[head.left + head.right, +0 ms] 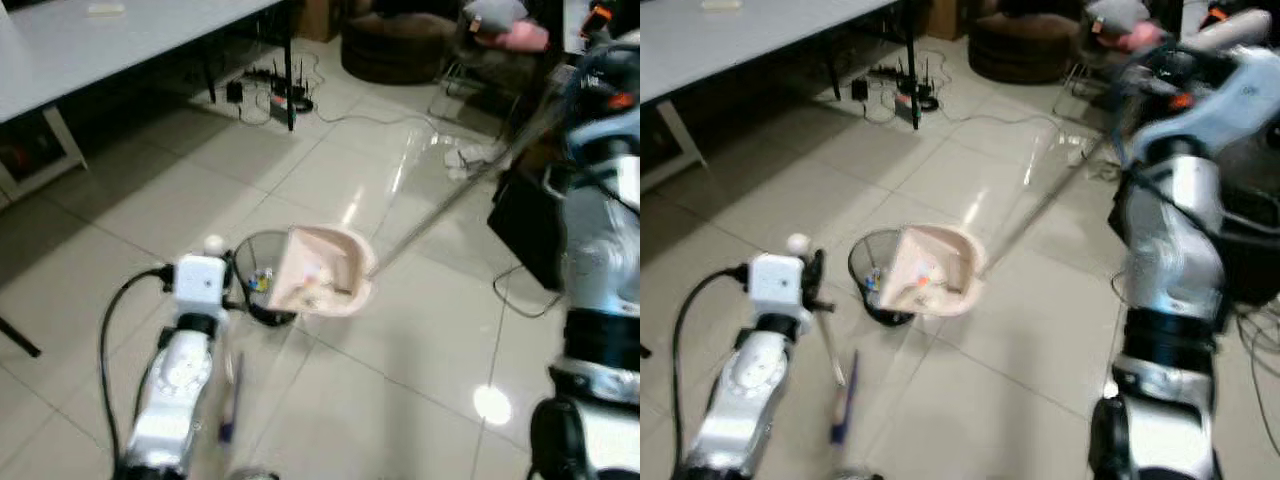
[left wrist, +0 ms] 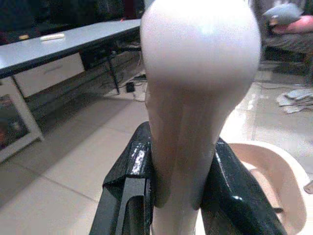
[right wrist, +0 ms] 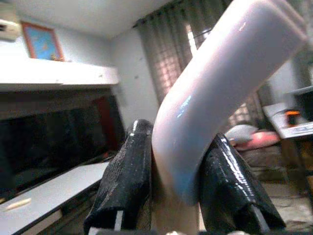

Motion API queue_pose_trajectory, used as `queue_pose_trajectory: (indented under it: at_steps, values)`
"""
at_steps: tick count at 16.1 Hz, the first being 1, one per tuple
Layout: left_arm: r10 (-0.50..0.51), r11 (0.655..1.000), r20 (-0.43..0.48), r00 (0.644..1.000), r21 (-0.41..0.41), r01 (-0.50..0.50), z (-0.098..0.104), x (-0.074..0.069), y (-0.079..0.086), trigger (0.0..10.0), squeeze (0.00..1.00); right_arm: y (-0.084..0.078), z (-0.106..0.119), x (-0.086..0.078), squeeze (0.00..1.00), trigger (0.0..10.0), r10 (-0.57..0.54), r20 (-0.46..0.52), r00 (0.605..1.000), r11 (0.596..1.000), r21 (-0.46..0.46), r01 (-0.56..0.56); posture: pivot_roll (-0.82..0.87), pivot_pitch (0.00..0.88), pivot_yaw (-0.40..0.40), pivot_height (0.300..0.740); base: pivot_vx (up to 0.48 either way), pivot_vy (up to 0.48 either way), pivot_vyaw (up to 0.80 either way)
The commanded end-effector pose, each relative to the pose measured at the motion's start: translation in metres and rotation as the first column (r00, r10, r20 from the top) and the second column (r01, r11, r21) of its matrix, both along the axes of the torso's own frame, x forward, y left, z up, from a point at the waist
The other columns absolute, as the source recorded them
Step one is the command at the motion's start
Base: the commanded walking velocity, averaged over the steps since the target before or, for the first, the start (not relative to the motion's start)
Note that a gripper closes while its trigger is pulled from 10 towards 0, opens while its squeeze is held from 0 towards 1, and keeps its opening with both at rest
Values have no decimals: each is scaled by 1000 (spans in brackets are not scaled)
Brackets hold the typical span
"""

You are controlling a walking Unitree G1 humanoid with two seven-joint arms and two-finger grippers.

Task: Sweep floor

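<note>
1. Left gripper (image 2: 178, 205), nearest the head camera, is clamped on a pale handle (image 2: 195, 98) with a rounded top; the stick below it looks like the broom's, though the brush end can't be made out.
2. Right gripper (image 3: 178, 196) is closed around the dustpan's long handle (image 1: 450, 200).
3. Pink dustpan (image 1: 325, 270), holding scraps, is tipped at the rim of the mesh bin (image 1: 255, 275) on the tiled floor (image 1: 400, 380).
4. Judgement: emptying step. Keep the lip inside the rim, tilt steeply and slowly, avoid nudging the light bin.
</note>
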State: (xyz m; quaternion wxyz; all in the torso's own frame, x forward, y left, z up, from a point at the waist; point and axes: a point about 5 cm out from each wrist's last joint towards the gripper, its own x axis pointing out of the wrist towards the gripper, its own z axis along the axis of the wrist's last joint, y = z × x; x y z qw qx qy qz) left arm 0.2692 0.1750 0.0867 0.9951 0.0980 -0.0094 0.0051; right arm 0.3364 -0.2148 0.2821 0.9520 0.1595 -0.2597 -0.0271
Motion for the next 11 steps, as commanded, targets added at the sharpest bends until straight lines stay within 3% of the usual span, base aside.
queue_pose_trajectory:
  at_steps: [1, 11]
  values:
    - [-9, 1000, 35, 999, 8, 9, 7, 2, -3, 10000, 0, -9, 13, -5, 0, 10000, -24, 66, 997, 999, 23, 23, -7, 36, -9, 740, 319, 0, 0]
    - [-20, 1000, 30, 999, 1, 20, 5, 2, -6, 10000, 0, -14, 9, -4, 0, 10000, -44, 59, 997, 998, 36, 42, -12, 37, -5, 740, 317, 0, 0]
